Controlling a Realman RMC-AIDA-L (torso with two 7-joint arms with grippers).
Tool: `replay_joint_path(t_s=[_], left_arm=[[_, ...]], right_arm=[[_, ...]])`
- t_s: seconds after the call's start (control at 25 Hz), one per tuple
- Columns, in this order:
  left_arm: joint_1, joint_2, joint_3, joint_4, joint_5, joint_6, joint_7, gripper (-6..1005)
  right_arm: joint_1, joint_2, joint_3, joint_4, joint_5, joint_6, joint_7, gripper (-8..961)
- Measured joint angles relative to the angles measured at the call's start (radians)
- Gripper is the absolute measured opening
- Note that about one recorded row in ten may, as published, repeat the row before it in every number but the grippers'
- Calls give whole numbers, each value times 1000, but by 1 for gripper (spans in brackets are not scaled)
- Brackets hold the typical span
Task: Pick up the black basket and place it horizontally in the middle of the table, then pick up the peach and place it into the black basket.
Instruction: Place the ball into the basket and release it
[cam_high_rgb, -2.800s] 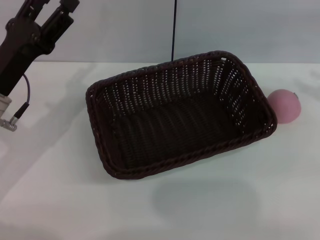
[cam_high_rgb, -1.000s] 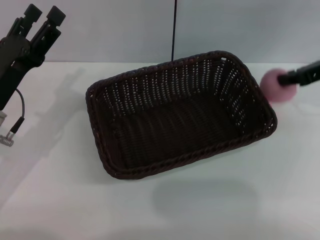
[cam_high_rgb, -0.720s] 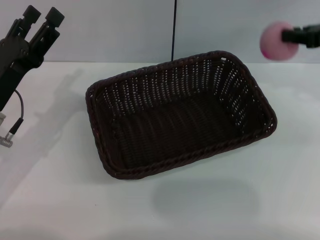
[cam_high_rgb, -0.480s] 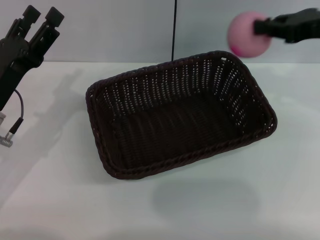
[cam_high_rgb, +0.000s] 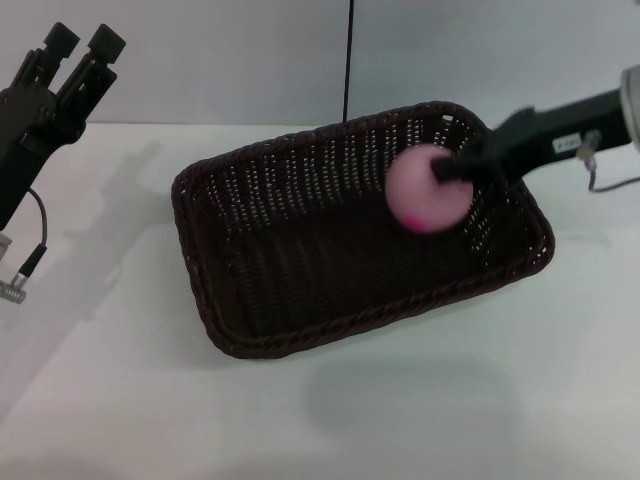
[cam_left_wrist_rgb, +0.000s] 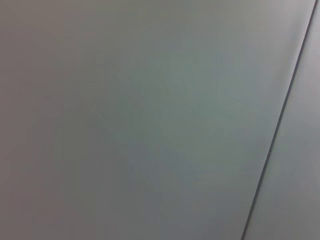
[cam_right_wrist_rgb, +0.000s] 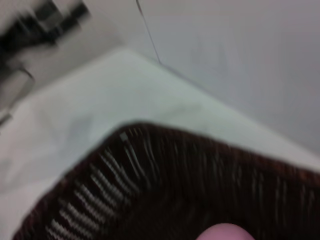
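The black basket (cam_high_rgb: 350, 230) lies on the white table (cam_high_rgb: 110, 350), its long side running left to right and a little tilted. My right gripper (cam_high_rgb: 452, 170) reaches in from the right and is shut on the pink peach (cam_high_rgb: 427, 190), holding it in the air over the basket's right half. The right wrist view shows the basket's woven wall (cam_right_wrist_rgb: 150, 185) and the top of the peach (cam_right_wrist_rgb: 225, 233). My left gripper (cam_high_rgb: 78, 45) is raised at the far left with its fingers apart, holding nothing.
A thin dark seam (cam_high_rgb: 348, 60) runs up the pale wall behind the basket. A loose cable with a plug (cam_high_rgb: 25, 268) hangs from my left arm at the left edge. The left wrist view shows only wall.
My right gripper took the peach from the table right of the basket, lifted it, and carried it left and down over the basket's right half. The left arm stayed raised.
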Motion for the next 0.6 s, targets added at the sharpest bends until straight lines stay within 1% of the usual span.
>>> replay_joint_path(t_s=[0.12,0.16,0.36,0.48,0.56,0.6], left_arm=[[1,0,0,0,0,0,0,831],[1,0,0,0,0,0,0,831],[1,0,0,0,0,0,0,831],[1,1,0,-3,0,0,0,830],[1,1,0,-4,0,0,0,830],[1,1,0,-7,0,1,0,830]], right_arm=[[33,4,-6,43,-70,0,33,43],[34,9,-10,50,-77,3,29,51],[21,13,2,47,-75,7,16,88],[14,13,13,43,-71,8,15,219],[-5,15,48,28,-59,8,8,307],[-5,15,48,28,-59,8,8,346]])
